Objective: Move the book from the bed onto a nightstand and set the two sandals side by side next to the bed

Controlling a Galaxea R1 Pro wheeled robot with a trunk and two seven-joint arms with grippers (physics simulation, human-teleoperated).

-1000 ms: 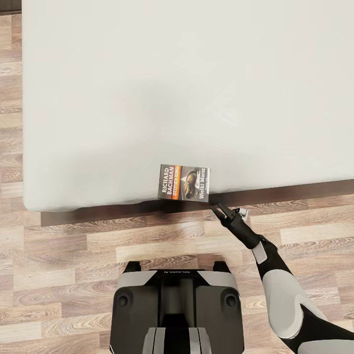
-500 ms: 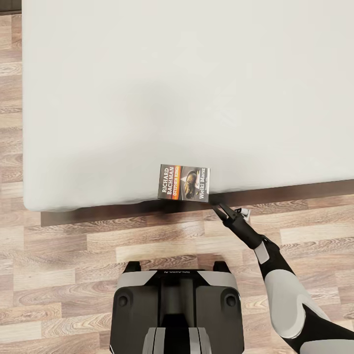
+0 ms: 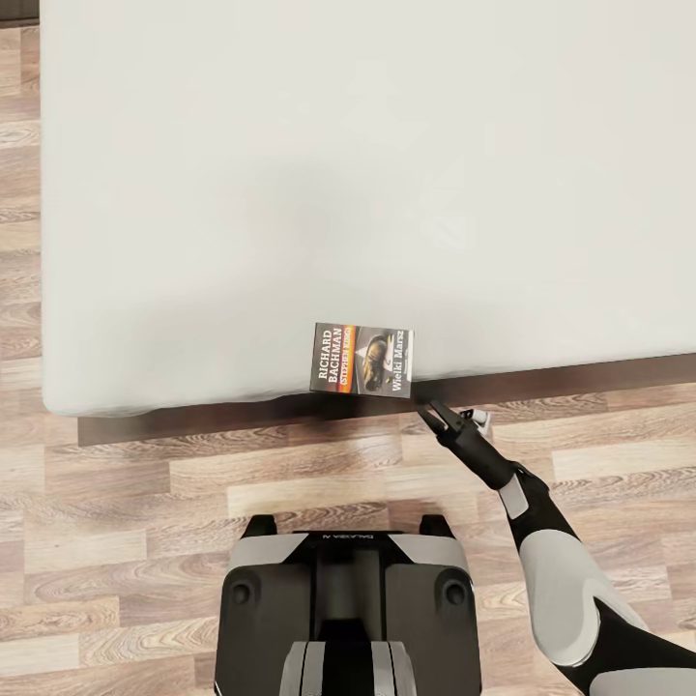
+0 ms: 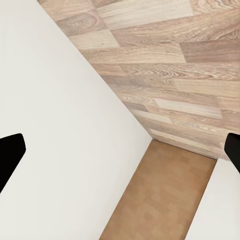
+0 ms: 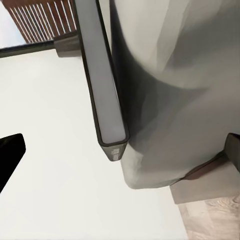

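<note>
**Right gripper open at the book's corner on the bed edge**

Taking the bed (image 3: 367, 174) as the landmark: its off-white mattress spreads across the upper part of the head view, with wood-plank floor (image 3: 126, 541) showing along its left side and in front of its near edge. A dark strip of frame runs under that near edge.

The left gripper (image 4: 120, 150) shows in its wrist view as two dark fingertips set wide apart, nothing between them; beyond them lie a white surface and plank flooring.

The book (image 3: 362, 359) lies flat on the mattress right at the bed's near edge, a little left of the middle of that edge in view, cover up, its orange band and white "RICHARD BACHMAN" lettering readable sideways. It overhangs the edge slightly.

The robot's dark base (image 3: 348, 609) stands on the floor in front of the bed, below the book.

Just right of the book's near right corner, the right gripper (image 3: 432, 410) reaches in from the floor side, its fingers spread and empty. In the right wrist view the book (image 5: 102, 80) appears edge-on between the parted fingertips, against the mattress side.
</note>
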